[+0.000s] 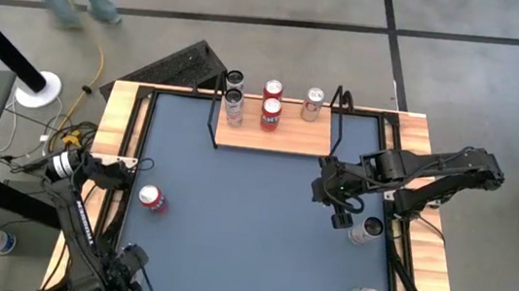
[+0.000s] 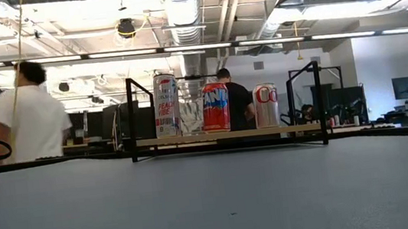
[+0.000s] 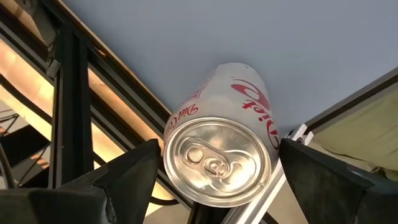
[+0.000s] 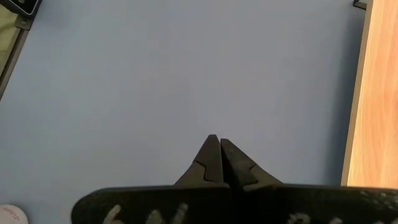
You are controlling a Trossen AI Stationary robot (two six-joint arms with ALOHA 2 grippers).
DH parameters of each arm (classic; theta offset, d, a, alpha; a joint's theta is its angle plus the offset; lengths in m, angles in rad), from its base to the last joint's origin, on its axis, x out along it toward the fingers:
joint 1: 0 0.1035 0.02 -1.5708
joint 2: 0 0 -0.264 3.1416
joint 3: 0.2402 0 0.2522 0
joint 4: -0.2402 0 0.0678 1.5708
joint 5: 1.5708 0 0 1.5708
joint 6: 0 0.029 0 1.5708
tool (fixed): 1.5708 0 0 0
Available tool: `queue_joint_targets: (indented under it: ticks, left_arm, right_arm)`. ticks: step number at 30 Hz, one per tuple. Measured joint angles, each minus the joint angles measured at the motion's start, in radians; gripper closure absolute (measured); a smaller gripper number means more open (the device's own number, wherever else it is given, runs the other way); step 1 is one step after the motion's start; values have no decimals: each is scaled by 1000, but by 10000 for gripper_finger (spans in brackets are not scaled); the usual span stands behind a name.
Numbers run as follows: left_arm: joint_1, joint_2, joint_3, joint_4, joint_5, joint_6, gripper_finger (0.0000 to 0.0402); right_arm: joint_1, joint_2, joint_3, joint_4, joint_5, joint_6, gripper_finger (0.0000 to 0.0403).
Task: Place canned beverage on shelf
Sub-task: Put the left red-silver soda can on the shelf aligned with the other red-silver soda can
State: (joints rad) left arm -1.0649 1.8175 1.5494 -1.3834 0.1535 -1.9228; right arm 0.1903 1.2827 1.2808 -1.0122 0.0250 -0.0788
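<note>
The silver can (image 3: pixel 217 155) is seen between the left gripper's (image 3: pixel 217 180) wide-apart fingers, near the table's corner. It should be squeezed gently, kept straight up, and set on the shelf (image 1: pixel 290 139). The right gripper (image 4: pixel 216 140) is closed.

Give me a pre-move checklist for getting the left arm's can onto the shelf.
1. Diet Coke can centred in left gripper: ok.
2. Firm grip on it: cannot tell.
3. Bare front strip on shelf: ok.
4. Right gripper shut, empty: ok.
5. Red can clear of the left arm's route: cannot tell.
</note>
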Motion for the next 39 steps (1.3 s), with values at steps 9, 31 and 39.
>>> queue_joint_targets:
  ticks: [9,31,39]
  left_arm:
    - [0,0,-18,25,-9,0,84]
    - [83,-2,-113,168,131,147,98]
    - [81,-2,-112,168,135,189,126]
  right_arm:
    - [0,0,0,0,0,0,403]
    - [0,0,0,0,0,2,403]
    - [0,0,0,0,0,1,403]
